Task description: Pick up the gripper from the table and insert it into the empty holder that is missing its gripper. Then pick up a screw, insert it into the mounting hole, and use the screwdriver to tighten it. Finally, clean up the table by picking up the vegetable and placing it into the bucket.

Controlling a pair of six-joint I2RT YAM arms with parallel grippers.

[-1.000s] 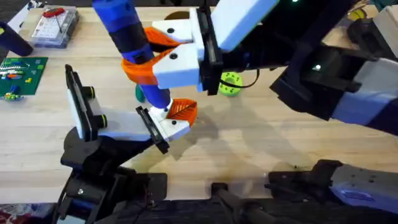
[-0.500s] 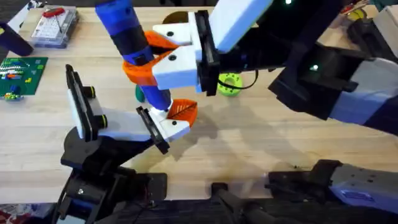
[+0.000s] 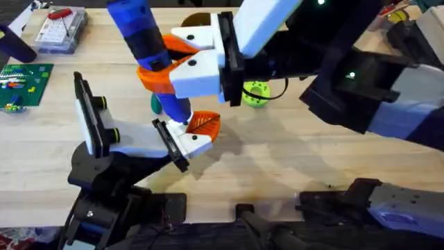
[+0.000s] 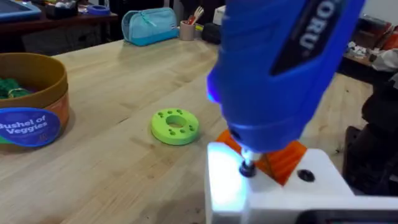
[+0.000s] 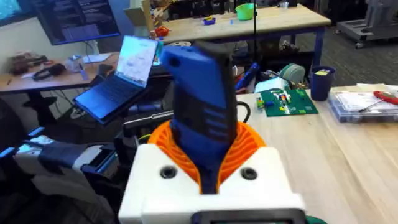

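My right gripper [image 3: 170,59] reaches across the table, its white fingers with orange pads shut on the fat blue screwdriver [image 3: 146,48]. The tool slants down to my left gripper [image 3: 189,133]. In the left wrist view the screwdriver [image 4: 280,68] looms close, and its metal bit [image 4: 247,168] presses on a lit white finger with an orange pad. The right wrist view shows the screwdriver [image 5: 202,118] clamped between orange pads. The orange-brown bucket [image 4: 31,99] holds green pieces. A dark green patch [image 3: 155,104], possibly the vegetable, peeks from behind the tool.
A lime-green ring disc [image 3: 256,93] lies right of the screwdriver, also seen as the disc [image 4: 175,126]. A clear parts box [image 3: 61,29] and a green circuit board [image 3: 24,83] sit at the far left. Bare wood lies toward the front.
The right arm and the screwdriver shifted very slightly a second ago and have held still since. The left arm has not moved.
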